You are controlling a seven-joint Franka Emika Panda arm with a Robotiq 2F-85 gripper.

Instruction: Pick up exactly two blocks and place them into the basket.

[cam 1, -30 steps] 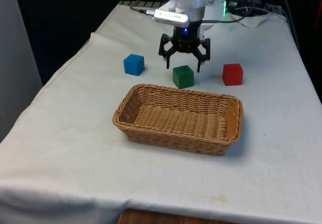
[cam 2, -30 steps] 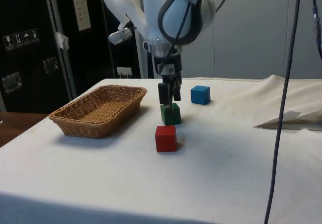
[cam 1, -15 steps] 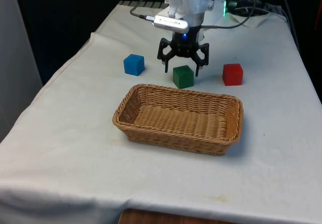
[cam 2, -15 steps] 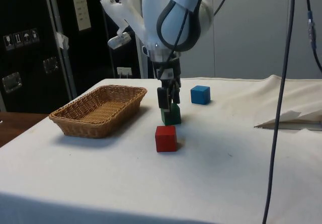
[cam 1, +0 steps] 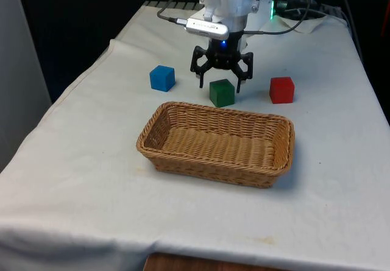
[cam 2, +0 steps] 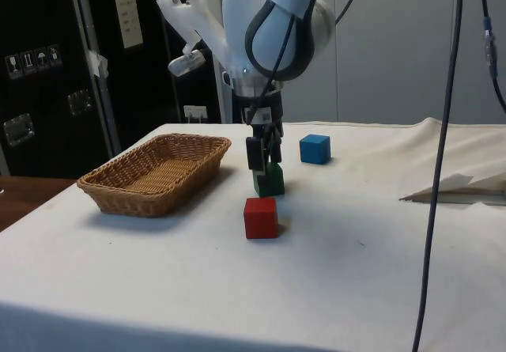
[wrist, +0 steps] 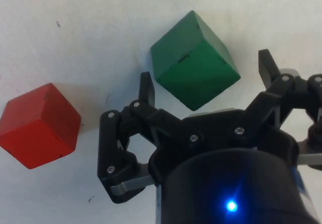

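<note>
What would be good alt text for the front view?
An open black gripper hovers over a green block on the white-clothed table, with a blue block and a red block either side and an empty wicker basket nearer the camera.

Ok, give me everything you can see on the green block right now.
The green block is a plain, matte cube that looks like painted wood, with a small dark mark on one face. It sits flat on the white cloth, just behind the basket, between the blue block and red block. The open gripper hangs above it, fingers either side, not touching.
</note>
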